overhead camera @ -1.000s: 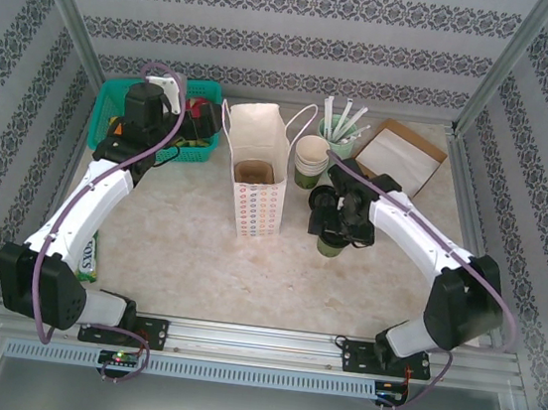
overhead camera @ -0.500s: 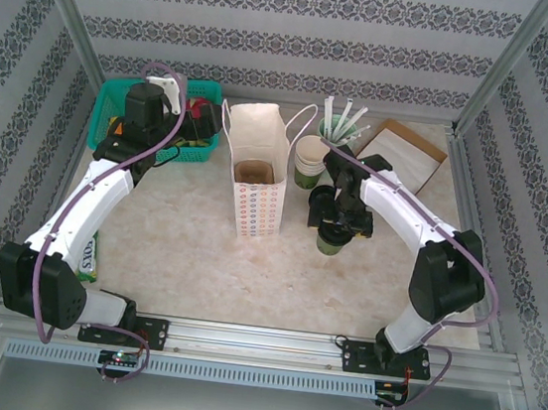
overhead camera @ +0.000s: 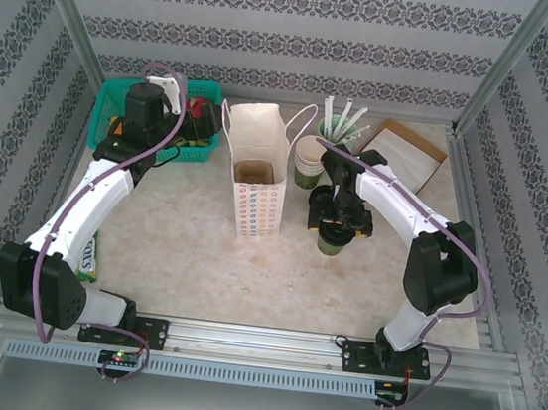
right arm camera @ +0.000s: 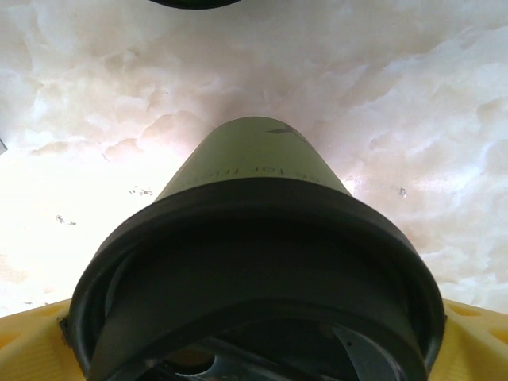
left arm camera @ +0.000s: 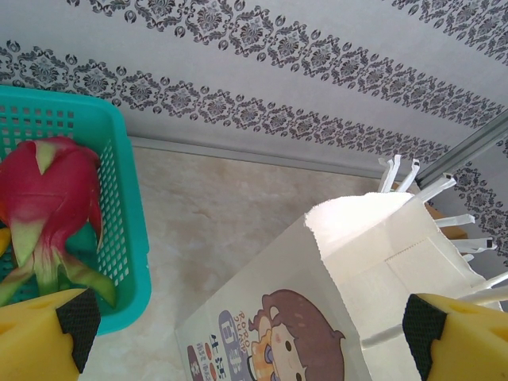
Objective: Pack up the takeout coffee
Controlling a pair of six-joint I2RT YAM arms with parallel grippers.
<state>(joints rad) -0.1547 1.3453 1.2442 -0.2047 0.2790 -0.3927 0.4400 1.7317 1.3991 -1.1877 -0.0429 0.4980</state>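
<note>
Marbled pale surface (overhead camera: 188,254), the largest thing here, carries everything. White paper bag (overhead camera: 255,198) stands upright mid-surface with its mouth open; something brown shows inside. Teal basket (overhead camera: 206,87) sits far left, with a red dragon fruit (left arm camera: 51,190) in it. Stack of cream cups (overhead camera: 311,155) stands just right of the bag, toward the far side.

Takeout coffee (overhead camera: 333,240): upright on the surface, right of the bag and nearer than the cream stack. Dark green paper wall tapering downward, with a black plastic lid (right arm camera: 254,262) seated on top.

Right claw (overhead camera: 338,218) sits over the cup. In the wrist view its yellow fingers (right arm camera: 24,349) bracket the lid on both sides, spread wide. Whether they press the rim or merely flank it cannot be told. Left claw (left arm camera: 250,333) is released, jaws wide with nothing between them, hanging above the right side of the basket.

Handling, as judged:
- The paper wall is likely thin and would dent under a hard squeeze.
- The fill is hidden by the lid. If full, the cup would be top-heavy and prone to slosh.
- The lid looks to be a snap-on, so lifting by the lid alone risks popping it off.
- A safer hold is the paper wall just under the lid rim, where the rolled lip stiffens it and the taper resists slipping through.
- Keep the cup upright and lower it straight into the bag's narrow mouth.
</note>
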